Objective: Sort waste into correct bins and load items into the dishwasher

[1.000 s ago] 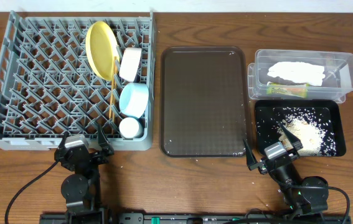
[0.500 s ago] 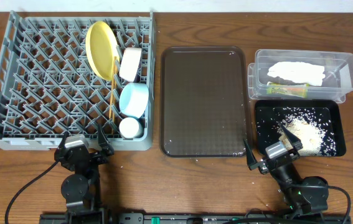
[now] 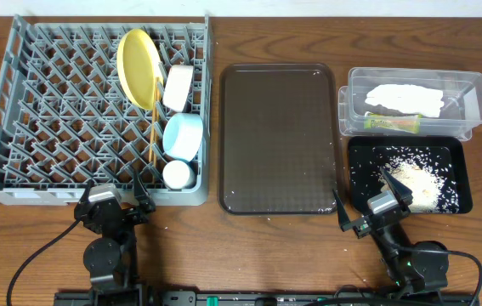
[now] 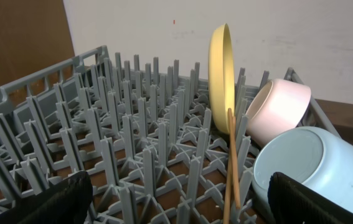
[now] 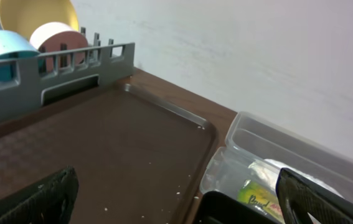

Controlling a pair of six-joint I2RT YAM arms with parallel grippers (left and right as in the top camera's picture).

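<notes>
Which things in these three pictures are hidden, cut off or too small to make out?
1. Cup: missing from the left wrist view, outside its frame.
2. Blue bowl: left wrist view, cut off by the right edge.
3. Wrapper: print too small overhead; right wrist view shows only a blurred part.
4. Rice: overhead, the right end effector covers part of it.

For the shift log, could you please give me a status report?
Left gripper, right gripper open. Dishes in rack, waste in bins. Nothing in the way.
</notes>
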